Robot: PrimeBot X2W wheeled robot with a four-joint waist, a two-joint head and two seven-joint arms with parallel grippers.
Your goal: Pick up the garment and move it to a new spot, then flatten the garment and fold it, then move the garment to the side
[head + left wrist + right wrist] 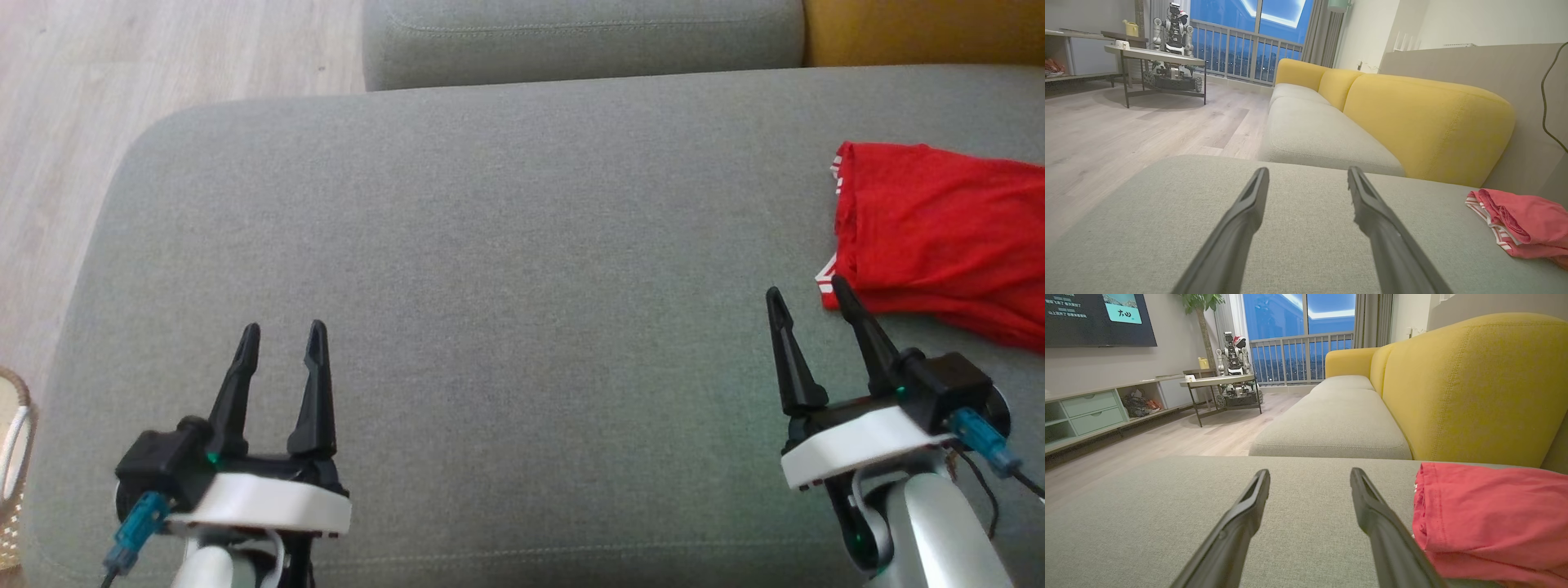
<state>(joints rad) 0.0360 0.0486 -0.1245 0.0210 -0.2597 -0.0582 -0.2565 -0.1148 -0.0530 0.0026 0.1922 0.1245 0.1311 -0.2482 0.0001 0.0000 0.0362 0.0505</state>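
A red garment with white-striped trim lies folded at the right side of the grey sofa cushion. It also appears at the right in the left wrist view as the garment and close beside the right finger in the right wrist view as the garment. My right gripper is open and empty, its fingertips just left of the garment's near corner. Low at the left, my left gripper is open over bare cushion, far from the cloth.
A second grey seat cushion and a yellow backrest lie beyond. Wooden floor borders the cushion on the left, with a woven basket at the lower left. Across the room stand a low table and another robot.
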